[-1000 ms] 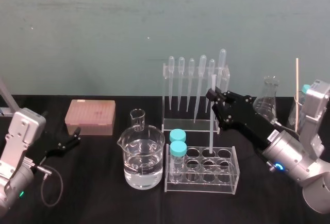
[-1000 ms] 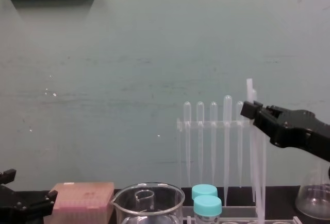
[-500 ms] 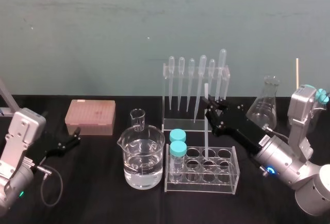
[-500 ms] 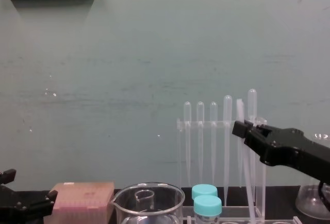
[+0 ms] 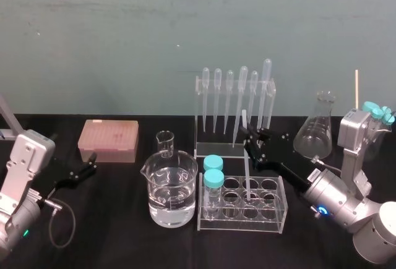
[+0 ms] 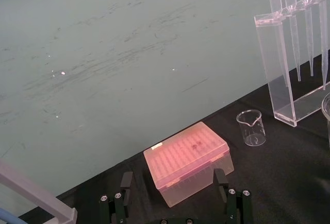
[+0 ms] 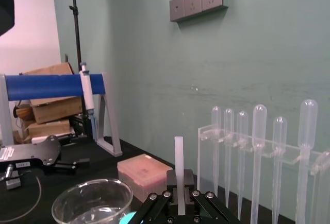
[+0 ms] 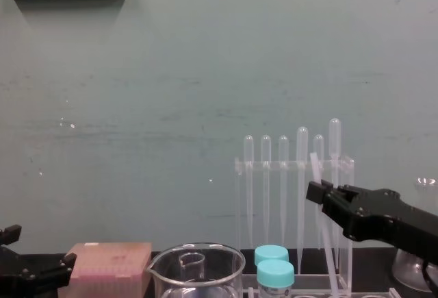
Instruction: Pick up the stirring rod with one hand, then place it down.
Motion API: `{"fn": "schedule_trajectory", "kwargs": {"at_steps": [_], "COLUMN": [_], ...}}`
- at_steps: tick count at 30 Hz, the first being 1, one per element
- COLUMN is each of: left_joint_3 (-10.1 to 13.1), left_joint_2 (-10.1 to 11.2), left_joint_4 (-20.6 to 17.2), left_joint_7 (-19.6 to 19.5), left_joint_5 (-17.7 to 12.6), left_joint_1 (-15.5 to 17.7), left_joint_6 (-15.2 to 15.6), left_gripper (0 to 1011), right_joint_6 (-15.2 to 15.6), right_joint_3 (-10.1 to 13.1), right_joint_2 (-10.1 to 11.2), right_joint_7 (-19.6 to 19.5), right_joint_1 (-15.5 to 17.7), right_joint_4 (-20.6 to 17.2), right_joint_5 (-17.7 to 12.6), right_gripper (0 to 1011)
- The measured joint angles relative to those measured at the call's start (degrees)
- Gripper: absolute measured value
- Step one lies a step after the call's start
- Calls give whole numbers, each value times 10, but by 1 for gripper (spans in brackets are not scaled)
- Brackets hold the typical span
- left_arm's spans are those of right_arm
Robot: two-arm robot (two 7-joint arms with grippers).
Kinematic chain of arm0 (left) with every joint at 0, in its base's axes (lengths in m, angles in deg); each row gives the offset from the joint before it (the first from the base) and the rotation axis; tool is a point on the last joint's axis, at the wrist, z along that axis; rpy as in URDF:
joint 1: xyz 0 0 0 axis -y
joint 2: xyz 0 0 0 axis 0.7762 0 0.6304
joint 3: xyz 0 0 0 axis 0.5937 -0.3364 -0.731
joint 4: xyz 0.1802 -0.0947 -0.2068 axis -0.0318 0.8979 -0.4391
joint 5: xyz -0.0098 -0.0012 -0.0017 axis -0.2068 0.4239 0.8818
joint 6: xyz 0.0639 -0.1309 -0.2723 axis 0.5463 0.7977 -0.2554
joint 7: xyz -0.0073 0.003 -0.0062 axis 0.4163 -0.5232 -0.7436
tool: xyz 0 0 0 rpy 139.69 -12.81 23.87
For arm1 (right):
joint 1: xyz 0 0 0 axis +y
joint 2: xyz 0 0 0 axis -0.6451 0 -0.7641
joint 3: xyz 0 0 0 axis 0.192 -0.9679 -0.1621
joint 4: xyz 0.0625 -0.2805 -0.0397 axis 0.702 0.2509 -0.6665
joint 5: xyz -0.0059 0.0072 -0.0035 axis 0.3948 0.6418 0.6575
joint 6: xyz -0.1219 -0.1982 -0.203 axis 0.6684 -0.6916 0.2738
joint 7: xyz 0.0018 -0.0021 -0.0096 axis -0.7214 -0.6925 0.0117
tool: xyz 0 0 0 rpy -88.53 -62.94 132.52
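Rod [image 5: 245, 122]: one; thin, straight, translucent white, even in width, with a plain flat top end. It stood near upright, leaning a little.
Rod's place: I saw it just in front of the pipette rack [image 5: 226, 150], its top poking above the right gripper [image 5: 250, 139] and its lower part down in the tube rack [image 5: 273, 221]. It seemed to sit in one of the open holes, though I could not tell whether it touched bottom.
Right gripper: clamped on the rod, a little below its top end, above the tube rack.
Left gripper [image 5: 86, 165]: fingers apart, holding nothing, low over the table [image 5: 124, 235] at far left, near the box [image 5: 108, 140].
Pipettes [image 5: 243, 89]: six, hanging bulb-up in the one pipette rack.
Tubes [image 5: 213, 179]: two, teal-capped, at the left end of the tube rack.
Beakers: two, a big beaker [image 5: 170, 198] holding water and a small beaker [image 5: 165, 143] right behind it.
Flask [image 5: 318, 130]: one, clear, to the right.
Box: one, pink.
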Motion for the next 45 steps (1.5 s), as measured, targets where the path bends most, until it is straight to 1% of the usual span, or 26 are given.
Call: {"fn": "schedule_trajectory", "kwargs": {"at_steps": [11,20,25,26,29,30,31,32,35,36,37,39,40,42,43,45], "left_joint_3": [0,0,0,0,0,0,0,0,0,0,0,0,0,0,0,0], "left_joint_2": [0,0,0,0,0,0,0,0,0,0,0,0,0,0,0,0], "left_joint_4": [0,0,0,0,0,0,0,0,0,0,0,0,0,0,0,0], "left_joint_7": [0,0,0,0,0,0,0,0,0,0,0,0,0,0,0,0], "left_joint_5": [0,0,0,0,0,0,0,0,0,0,0,0,0,0,0,0], "left_joint_1": [0,0,0,0,0,0,0,0,0,0,0,0,0,0,0,0], "left_joint_6": [0,0,0,0,0,0,0,0,0,0,0,0,0,0,0,0], "left_gripper": [1000,1000,1000,1000,1000,1000,1000,1000,1000,1000,1000,1000,1000,1000,1000,1000], "right_joint_6": [7,7,7,7,7,7,7,7,7,7,7,7,7,7,7,17], "right_joint_3": [-2,-2,-2,-1,-1,-1,-1,-1,-1,-1,-1,-1,-1,-1,-1,0], "right_joint_2": [-1,-1,-1,-1,-1,-1,-1,-1,-1,-1,-1,-1,-1,-1,-1,2], "right_joint_7": [-8,-8,-8,-8,-8,-8,-8,-8,-8,-8,-8,-8,-8,-8,-8,-13], "right_joint_1": [1,2,2,2,2,2,2,2,2,2,2,2,2,2,2,6], "right_joint_4": [9,9,8,8,8,8,8,8,8,8,8,8,8,8,8,-3], "right_joint_5": [10,10,9,8,8,8,8,8,8,8,7,7,7,7,7,7], "right_gripper": [66,66,149,201,272,330,342,409,471,533,544,613,613,715,743,808]}}
